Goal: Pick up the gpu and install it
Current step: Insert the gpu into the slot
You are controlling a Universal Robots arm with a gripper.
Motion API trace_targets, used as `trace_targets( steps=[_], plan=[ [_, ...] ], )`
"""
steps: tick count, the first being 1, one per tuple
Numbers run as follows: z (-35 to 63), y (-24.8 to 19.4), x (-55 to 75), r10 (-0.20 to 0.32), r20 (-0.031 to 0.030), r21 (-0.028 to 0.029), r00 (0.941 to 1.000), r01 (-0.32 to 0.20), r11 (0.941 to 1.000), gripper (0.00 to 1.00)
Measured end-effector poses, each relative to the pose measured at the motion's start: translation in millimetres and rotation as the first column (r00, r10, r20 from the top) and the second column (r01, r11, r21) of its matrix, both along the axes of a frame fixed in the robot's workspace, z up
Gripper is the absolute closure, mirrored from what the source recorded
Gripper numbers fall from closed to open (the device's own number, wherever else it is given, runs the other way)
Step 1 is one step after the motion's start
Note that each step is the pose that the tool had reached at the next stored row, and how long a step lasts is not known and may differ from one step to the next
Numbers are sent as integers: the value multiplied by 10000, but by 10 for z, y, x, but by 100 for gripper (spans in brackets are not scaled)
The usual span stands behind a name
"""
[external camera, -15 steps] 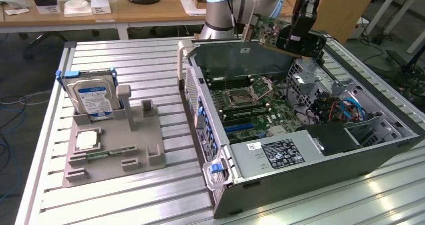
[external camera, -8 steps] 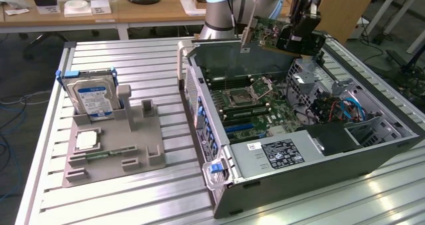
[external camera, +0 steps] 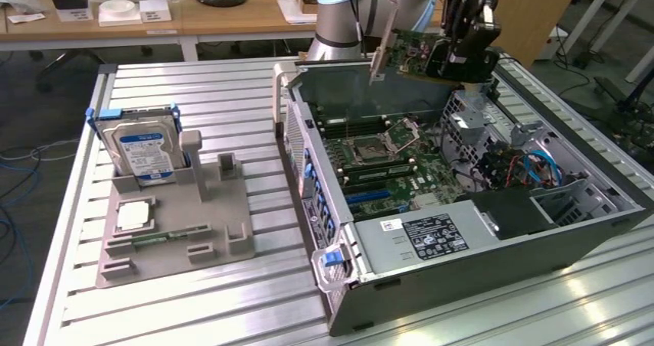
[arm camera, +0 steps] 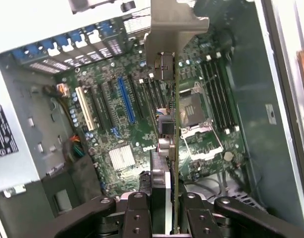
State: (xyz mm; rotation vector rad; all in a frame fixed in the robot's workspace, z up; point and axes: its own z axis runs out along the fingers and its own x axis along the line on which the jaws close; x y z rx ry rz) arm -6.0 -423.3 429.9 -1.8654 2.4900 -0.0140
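The gpu (external camera: 407,53), a green card with a silvery bracket at one end, hangs tilted in the air above the back of the open computer case (external camera: 572,243). My gripper (external camera: 446,58) is shut on the card's end away from the bracket. In the wrist view the gpu (arm camera: 175,124) appears edge-on between my fingers (arm camera: 137,215), with my gripper (arm camera: 164,201) clamped on it. Its bracket points out to the side. The card is clear of the board and touches no slot.
The motherboard carries a long blue slot (arm camera: 126,99), a white slot (arm camera: 84,108) and a CPU socket (arm camera: 194,101). A power supply (external camera: 430,235) fills the case's near end. On the exterior view's left, a grey fixture (external camera: 220,231) holds a hard drive (external camera: 143,143), a chip (external camera: 134,216) and a memory stick (external camera: 158,239).
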Motion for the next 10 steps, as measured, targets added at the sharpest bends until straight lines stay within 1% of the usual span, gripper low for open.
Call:
trace_targets(
  steps=[3, 5, 8, 10],
  plan=[
    [-2, 0, 0, 533, 0, 0, 9986, -533, 9986, 72],
    [-4, 0, 0, 903, 0, 0, 9959, -903, 9959, 72],
    [-7, 0, 0, 1426, 0, -1, 9898, -1426, 9898, 72],
    [-8, 0, 0, 1782, 0, -1, 9840, -1782, 9840, 72]
  ],
)
